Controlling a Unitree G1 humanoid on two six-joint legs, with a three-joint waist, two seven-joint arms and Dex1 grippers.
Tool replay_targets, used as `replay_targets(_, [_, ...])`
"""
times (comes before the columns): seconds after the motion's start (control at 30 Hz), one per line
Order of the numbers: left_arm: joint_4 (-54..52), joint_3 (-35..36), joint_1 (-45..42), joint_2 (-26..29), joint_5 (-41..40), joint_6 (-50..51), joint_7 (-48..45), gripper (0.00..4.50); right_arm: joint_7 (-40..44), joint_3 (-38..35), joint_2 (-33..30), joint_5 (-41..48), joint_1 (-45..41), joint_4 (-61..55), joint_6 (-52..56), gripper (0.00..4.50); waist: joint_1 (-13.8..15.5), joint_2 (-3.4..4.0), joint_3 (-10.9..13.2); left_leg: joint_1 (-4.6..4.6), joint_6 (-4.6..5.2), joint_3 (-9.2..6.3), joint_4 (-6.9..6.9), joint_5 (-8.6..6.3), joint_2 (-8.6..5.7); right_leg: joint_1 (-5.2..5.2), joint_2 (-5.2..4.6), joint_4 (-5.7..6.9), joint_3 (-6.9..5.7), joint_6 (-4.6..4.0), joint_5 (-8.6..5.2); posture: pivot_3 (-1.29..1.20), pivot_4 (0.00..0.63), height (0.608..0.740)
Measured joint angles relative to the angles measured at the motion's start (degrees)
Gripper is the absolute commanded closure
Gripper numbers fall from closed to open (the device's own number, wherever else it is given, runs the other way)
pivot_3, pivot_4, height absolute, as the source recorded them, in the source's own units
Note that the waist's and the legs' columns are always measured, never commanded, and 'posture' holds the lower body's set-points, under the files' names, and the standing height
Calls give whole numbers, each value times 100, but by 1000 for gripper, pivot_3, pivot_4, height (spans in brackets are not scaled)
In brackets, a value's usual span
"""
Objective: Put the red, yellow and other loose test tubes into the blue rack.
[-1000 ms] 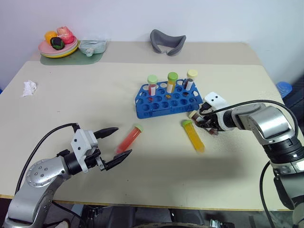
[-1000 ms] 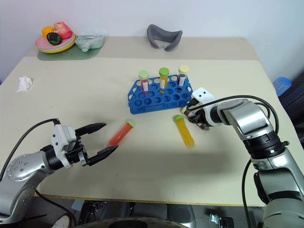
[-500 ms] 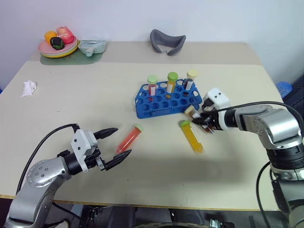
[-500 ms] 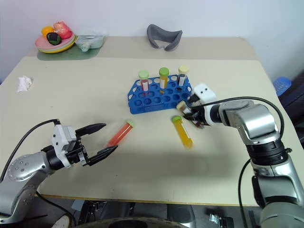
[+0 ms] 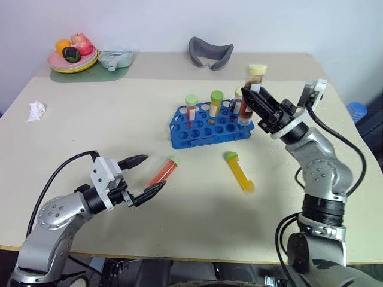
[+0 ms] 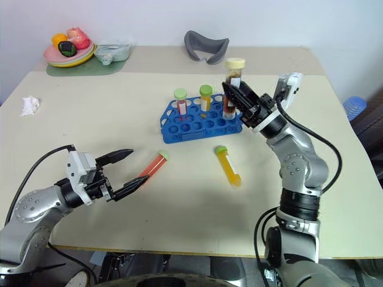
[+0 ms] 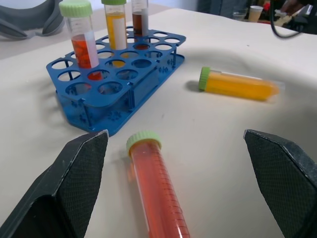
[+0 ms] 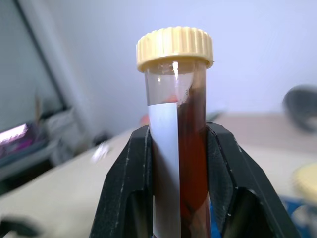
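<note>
On the desk [image 5: 90,119] we see the blue rack [image 5: 209,125] near the middle, with three capped tubes standing in its far row. Our right gripper [image 5: 258,103] is clamped on a brown tube [image 5: 252,89] with a cream cap, held upright in the air just above the rack's right end. Our left gripper [image 5: 142,177] hovers low over the desk with its fingers spread wide; the red tube [image 5: 162,172] lies flat between the fingertips, its green cap pointing toward the rack. The yellow tube [image 5: 240,171] lies loose in front of the rack's right end, well apart from both grippers.
</note>
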Motion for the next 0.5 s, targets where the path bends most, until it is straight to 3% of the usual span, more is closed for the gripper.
replay_targets(0.23, [186, -11, -3, -75, 24, -177, -95, 0, -16, 14, 926, -541, -463, 2286, -2510, 3606, -27, 7, 4, 1, -2, 0, 0, 1, 0, -2, 0, 5, 1, -1, 0, 0, 150, 740])
replay_targets(0.5, [199, -8, 165, -87, 51, -306, -98, 0, 214, -5, 1108, -706, -868, 3807, -4372, 3606, -75, 9, 5, 2, -3, -1, -1, 2, 0, -2, 0, 9, 0, -1, 0, 0, 150, 740])
